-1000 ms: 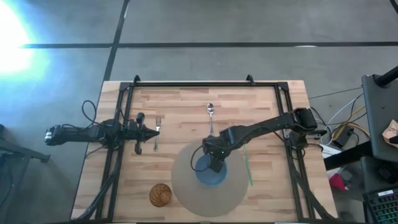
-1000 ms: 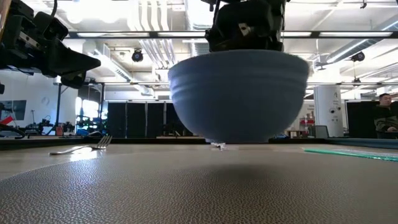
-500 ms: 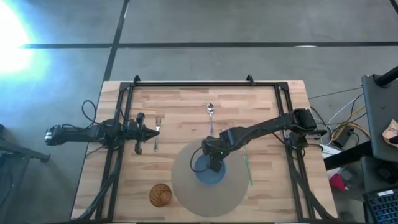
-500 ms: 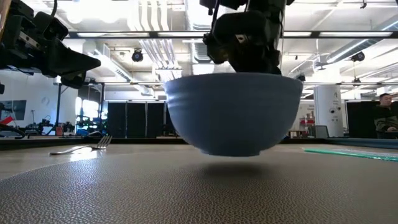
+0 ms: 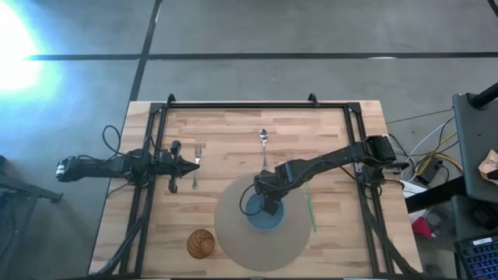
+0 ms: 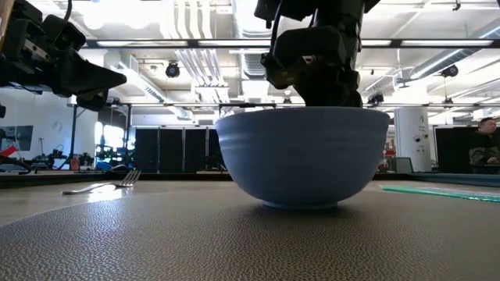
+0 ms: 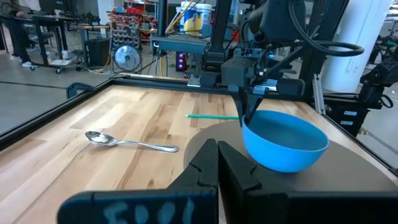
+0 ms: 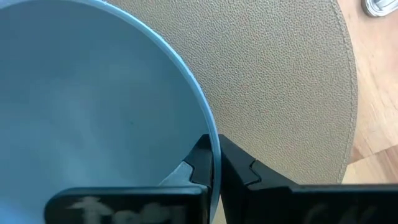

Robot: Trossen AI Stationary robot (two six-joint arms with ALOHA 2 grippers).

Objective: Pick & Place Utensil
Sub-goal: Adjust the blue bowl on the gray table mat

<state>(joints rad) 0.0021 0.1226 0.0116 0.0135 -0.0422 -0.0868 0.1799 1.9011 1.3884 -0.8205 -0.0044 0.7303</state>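
High view and right wrist view: my right gripper [image 8: 214,163] is pinched on the rim of the blue bowl [image 8: 93,106], one finger inside the wall and one outside. Seen from the low view, the bowl [image 6: 303,156] sits with its base on the round grey mat [image 6: 234,242], with my right gripper [image 6: 316,74] above its rim. From above, the bowl [image 5: 267,218] lies near the middle of the mat [image 5: 233,233], toward the mat's far side. Beside the mat, on the right-hand side of the wooden table [image 5: 226,132], lies a thin green straw [image 5: 310,206]. Beyond the mat lies a spoon [image 5: 264,142]; a fork [image 5: 196,163] lies well apart to the left. My left gripper [image 5: 189,164], fingers together and holding nothing, waits just beside the fork. A small brown bowl rests near the mat's left edge.
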